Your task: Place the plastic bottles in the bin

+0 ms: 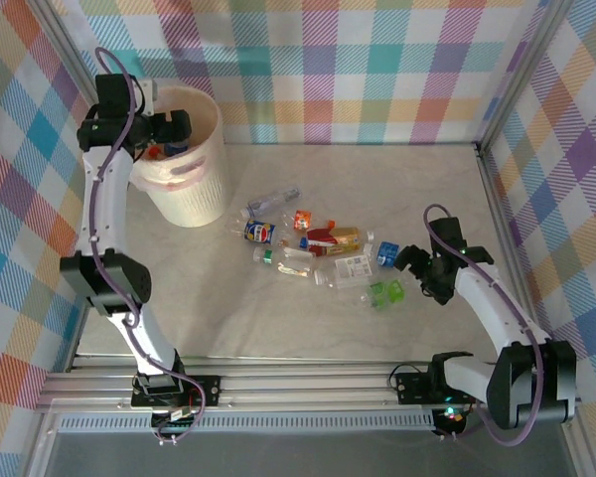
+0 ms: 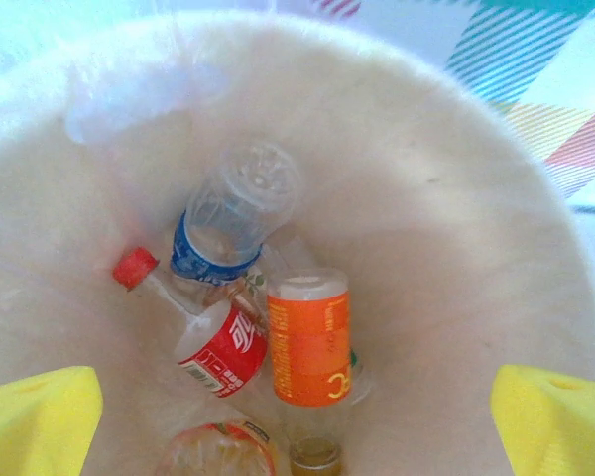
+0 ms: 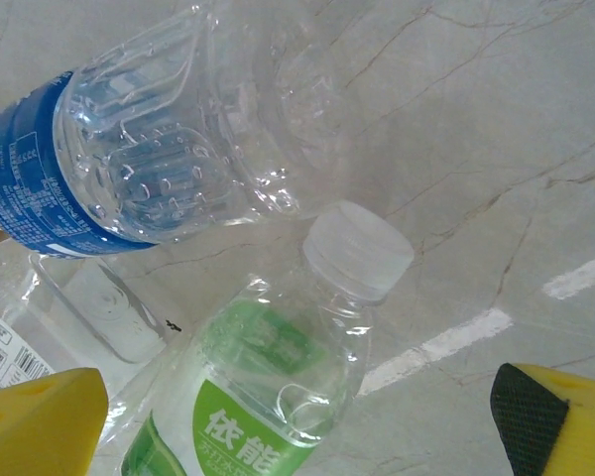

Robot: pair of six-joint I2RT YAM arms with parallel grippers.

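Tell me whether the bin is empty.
Not empty: the bin holds an orange-labelled bottle, a red-labelled bottle and a blue-labelled bottle.

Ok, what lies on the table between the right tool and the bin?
The loose plastic bottles, strewn from the right tool towards the bin, then a bare strip of table beside the bin; the top view shows it.

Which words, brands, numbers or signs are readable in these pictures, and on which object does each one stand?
"依能", white, on the green-label bottle.
"C", one large letter, on the orange-label bottle inside the bin.
Too blurred to read: white script on the red-label bottle.
Too small to read: print on the blue-label bottle; text beside a QR code on the white-label bottle.
Top view: "pepsi" on the blue-label bottle at the left of the group; every other label too small.
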